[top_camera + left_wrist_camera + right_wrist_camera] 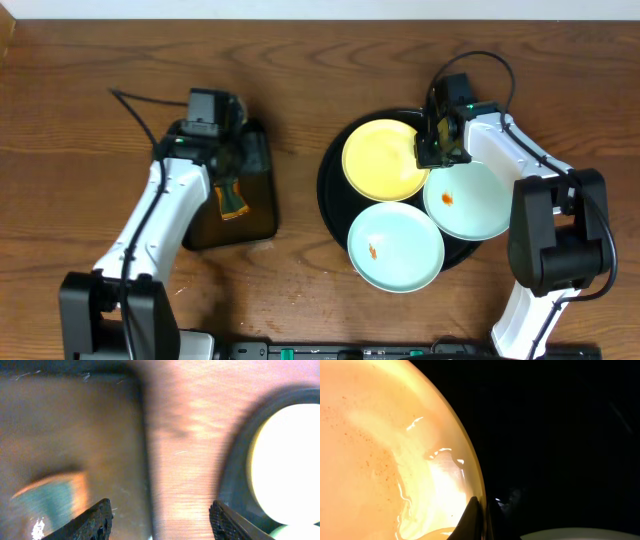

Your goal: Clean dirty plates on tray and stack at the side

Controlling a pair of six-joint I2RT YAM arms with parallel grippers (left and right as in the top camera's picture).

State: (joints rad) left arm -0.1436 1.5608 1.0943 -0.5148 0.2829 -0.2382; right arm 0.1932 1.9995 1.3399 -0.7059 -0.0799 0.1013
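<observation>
Overhead: on the glossy black tray (332, 188), pale yellow plate (385, 160) at the back, mint-white plate (395, 248) at the front, second mint-white plate (475, 205) at the right, both orange-specked. Left jaws spread, well left of tray. Right jaws at yellow rim; grip impossible to tell.

Heads up, your left wrist view is smeared all over: the sponge (50, 500) is just a teal-orange blur, and the yellow plate (292, 460) is blown out white and cut off at the right edge. The right wrist view only gives you the tips of both fingers at the bottom edge, so there's no telling if the right gripper (438, 148) has the rim pinched. From overhead, the black tray (330, 175) is mostly covered, and the orange specks (447, 198) are too tiny to identify.
</observation>
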